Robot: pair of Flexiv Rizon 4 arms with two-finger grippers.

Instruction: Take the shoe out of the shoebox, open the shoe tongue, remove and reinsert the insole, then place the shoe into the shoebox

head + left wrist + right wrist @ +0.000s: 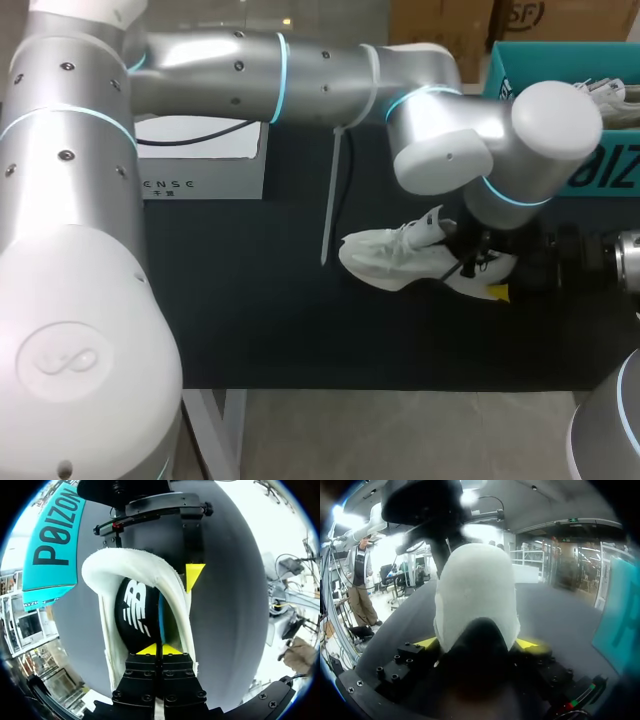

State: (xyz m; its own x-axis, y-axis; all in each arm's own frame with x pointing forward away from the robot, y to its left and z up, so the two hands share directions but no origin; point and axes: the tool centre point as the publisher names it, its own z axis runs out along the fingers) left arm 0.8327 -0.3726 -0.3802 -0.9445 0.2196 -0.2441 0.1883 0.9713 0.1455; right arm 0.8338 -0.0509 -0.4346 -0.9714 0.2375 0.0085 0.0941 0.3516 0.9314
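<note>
The white shoe (395, 255) sits on the dark worktop (260, 310) toward its right edge, with the toe pointing at the left edge and the heel at the right edge. It is outside the teal shoebox (497, 70), which stands at the far right corner.

The left arm comes in across the worktop, and its left end effector (160, 649) hangs over the shoe's opening. The yellow tips are drawn almost together. They pinch the thin blue-edged rim of the black insole (135, 610), which stands up inside the white collar.

The right arm enters from the right edge. The right end effector (477, 643) is spread wide around the heel, with a yellow fingertip (427, 642) pressed on one side and its partner on the other, so it clamps the shoe from both sides. In the left wrist view, one of those fingertips (194, 575) lies against the outside of the collar.

A white box (205, 165) rests at the worktop's far edge, toward the left and well apart from the shoe.
</note>
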